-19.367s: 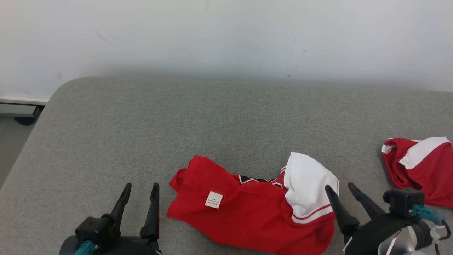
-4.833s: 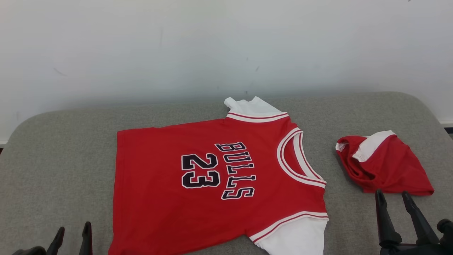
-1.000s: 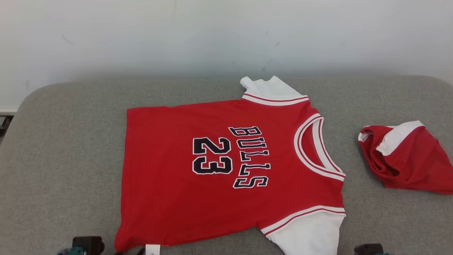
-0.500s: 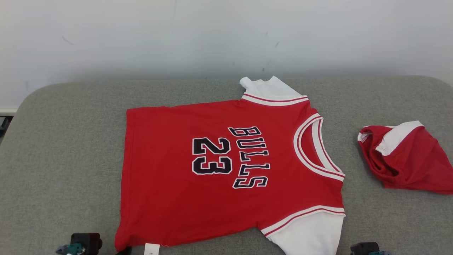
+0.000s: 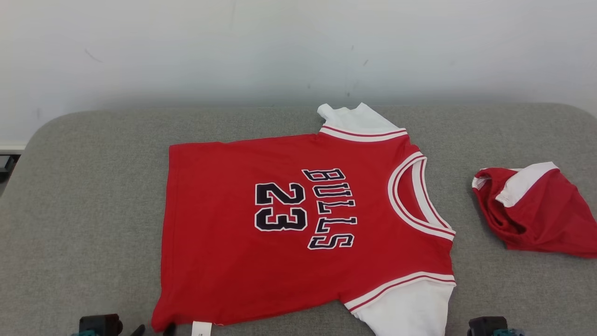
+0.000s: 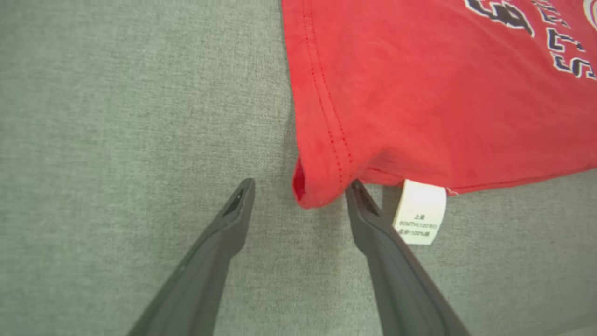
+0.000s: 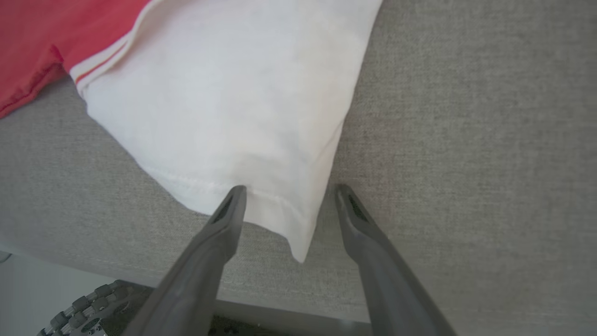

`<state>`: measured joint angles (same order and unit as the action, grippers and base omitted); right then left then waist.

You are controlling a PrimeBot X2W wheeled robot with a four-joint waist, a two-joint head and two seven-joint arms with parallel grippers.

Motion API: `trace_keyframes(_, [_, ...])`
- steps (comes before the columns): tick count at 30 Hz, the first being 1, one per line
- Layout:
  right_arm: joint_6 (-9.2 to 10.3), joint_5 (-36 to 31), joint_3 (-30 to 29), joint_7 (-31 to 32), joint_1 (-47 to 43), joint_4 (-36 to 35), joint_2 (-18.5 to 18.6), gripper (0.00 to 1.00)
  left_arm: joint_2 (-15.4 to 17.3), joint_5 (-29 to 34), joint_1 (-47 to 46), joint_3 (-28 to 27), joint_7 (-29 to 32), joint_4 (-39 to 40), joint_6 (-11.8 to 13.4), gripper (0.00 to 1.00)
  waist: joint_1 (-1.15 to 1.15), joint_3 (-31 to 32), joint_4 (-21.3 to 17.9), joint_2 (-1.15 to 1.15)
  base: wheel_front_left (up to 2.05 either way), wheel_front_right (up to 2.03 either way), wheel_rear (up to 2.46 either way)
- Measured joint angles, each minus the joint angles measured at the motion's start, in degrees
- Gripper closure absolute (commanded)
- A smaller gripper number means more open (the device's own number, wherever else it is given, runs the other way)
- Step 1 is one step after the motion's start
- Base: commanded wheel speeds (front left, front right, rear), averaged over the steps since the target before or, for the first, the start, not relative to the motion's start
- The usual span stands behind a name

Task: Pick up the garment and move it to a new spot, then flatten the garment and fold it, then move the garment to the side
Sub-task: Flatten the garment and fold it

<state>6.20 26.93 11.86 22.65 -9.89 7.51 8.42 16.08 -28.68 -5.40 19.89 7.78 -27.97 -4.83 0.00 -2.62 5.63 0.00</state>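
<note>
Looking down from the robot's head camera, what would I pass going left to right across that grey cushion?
Bare grey cushion → red jersey's hem → number 23 → BULLS lettering → white-trimmed neckline → crumpled red-and-white garment.

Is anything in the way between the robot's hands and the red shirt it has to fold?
No, nothing visible. The left gripper has its open fingers on either side of a bottom corner of the shirt, beside the white tag. The right gripper has its open fingers on either side of a corner of the white sleeve.
</note>
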Motion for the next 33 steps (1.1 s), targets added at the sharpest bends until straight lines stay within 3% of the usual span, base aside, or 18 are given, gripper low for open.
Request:
trace_keyframes(9, [0.02, 0.26, -0.55, -0.4, -0.35, -0.6, 0.16, 0.0, 1.35, 2.65, 1.41, 0.01, -2.36, 3.67, 0.87, 0.0, 0.0, -0.42, 0.15, 0.0, 0.0, 0.0, 0.0])
trace_keyframes(17, [0.1, 0.27, 0.07, 0.14, 0.28, 0.13, -0.2, 0.0, 0.49, 1.89, -0.47, 0.92, -2.42, 3.46, 0.16, 0.0, 0.0, -0.87, -0.08, 0.0, 0.0, 0.0, 0.0])
trace_keyframes(18, [0.11, 0.27, 0.19, 0.4, 0.57, 0.38, -0.3, 0.0, 0.18, 1.75, -0.68, 1.1, -2.19, 3.21, 0.02, 0.42, 0.0, -0.91, -0.13, 0.0, 0.0, 0.0, 0.0])
trace_keyframes(19, [0.11, 0.29, 0.33, 0.66, 0.94, 0.74, -0.37, 0.08, 0.12, 1.67, -0.8, 1.38, -2.03, 3.05, -0.32, 0.65, 0.0, -0.94, -0.18, 0.0, 0.0, 0.0, 0.0])
trace_keyframes(20, [0.1, 0.27, 0.53, 0.74, 1.16, 1.23, -0.4, 0.56, 0.15, 1.43, -0.8, 1.47, -1.99, 2.69, -0.33, 0.86, 0.0, -0.97, -0.3, 0.0, 0.0, 0.0, 0.0])
trace_keyframes(21, [0.1, 0.29, 0.53, 0.74, 1.2, 1.41, -0.4, 1.0, 0.18, 1.41, -0.78, 1.54, -1.81, 2.55, -0.52, 1.0, 0.0, -0.97, -0.36, 0.0, 0.0, 0.0, 0.0])
trace_keyframes(33, [-1.53, 4.27, -1.93, -0.47, 0.98, -1.79, -0.89, 1.0, 0.96, 0.9, -0.3, 1.37, -1.92, 3.49, -0.82, 1.0, 0.0, -0.7, -0.46, 0.0, 0.0, 0.0, 0.0])
